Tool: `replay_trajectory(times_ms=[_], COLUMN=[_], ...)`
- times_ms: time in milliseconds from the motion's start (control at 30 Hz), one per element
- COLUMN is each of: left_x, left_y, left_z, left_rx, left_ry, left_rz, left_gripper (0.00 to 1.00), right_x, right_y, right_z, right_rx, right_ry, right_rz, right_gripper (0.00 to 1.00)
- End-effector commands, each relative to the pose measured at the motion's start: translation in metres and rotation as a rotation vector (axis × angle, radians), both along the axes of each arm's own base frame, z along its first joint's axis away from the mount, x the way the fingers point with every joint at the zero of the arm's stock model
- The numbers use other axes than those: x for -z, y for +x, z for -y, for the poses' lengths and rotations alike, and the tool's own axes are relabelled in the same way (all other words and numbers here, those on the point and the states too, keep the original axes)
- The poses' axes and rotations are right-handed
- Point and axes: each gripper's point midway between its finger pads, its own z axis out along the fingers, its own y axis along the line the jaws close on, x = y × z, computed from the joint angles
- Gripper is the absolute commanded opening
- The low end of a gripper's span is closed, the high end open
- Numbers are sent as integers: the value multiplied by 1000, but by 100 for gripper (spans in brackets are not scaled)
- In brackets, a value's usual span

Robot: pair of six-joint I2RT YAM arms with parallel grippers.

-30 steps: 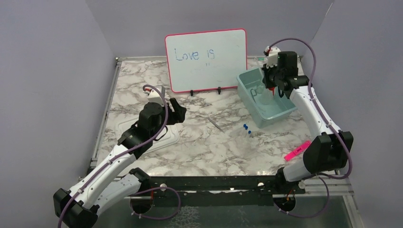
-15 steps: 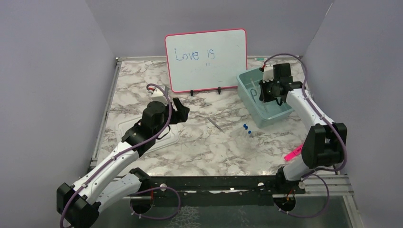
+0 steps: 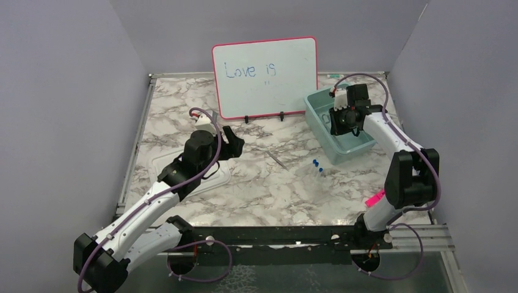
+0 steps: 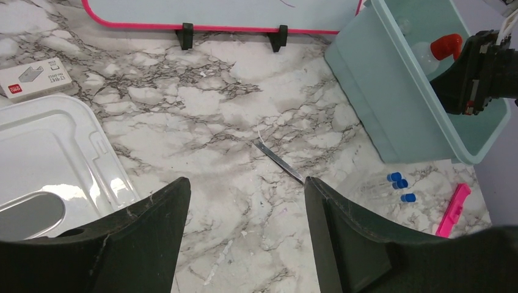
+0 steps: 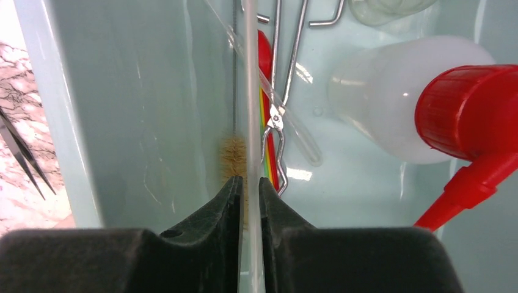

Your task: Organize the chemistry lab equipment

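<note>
My right gripper [image 5: 250, 183] [image 3: 339, 119] is down inside the light blue bin [image 3: 322, 129], its jaws closed around a thin clear rod [image 5: 251, 91] that runs straight up the view. On the bin floor [image 5: 122, 91] lie a wire brush with brownish bristles [image 5: 233, 160], a red and rainbow stick [image 5: 264, 91], a bent metal wire tool [image 5: 287, 73] and a white wash bottle with a red cap [image 5: 391, 97]. The metal tweezers [image 4: 279, 162] [image 3: 278, 160] lie on the marble. My left gripper [image 4: 247, 183] [image 3: 234, 141] hovers open and empty just short of them.
Small blue-capped tubes [image 4: 400, 183] [image 3: 316, 165] lie right of the tweezers. A pink marker [image 4: 453, 209] [image 3: 374, 198] lies by the right arm. A pink-framed whiteboard [image 3: 264, 76] stands at the back. A white plastic lid [image 4: 55, 146] and a small box [image 4: 33, 77] lie on the left.
My right gripper came down and forward into the bin with the clear rod. The left arm shifted slightly toward the tweezers, still open.
</note>
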Motion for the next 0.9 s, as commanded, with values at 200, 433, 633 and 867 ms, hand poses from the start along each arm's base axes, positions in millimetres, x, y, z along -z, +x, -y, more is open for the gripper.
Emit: replay_trajectory(times_ms=[200,433,633,867], left_x=[-5,-10,-17,-23], left_y=[4,6,8,11], left_z=[5,3,-2,-9], left_rx=[13,11,-1,-17], left_ry=[-19,-7,23,61], left_rz=[16,37,65,95], left_gripper=[72,72,73,75], right_x=[-66,-124,-158,-152], right_y=[18,15,-6,-34], right_z=[-21,-26,-70,-148], right_rx=[7,48,-47,-173], right_ry=[140,215,316,332], right_rz=[144,252,307,271], right_gripper=[27,27,28,35])
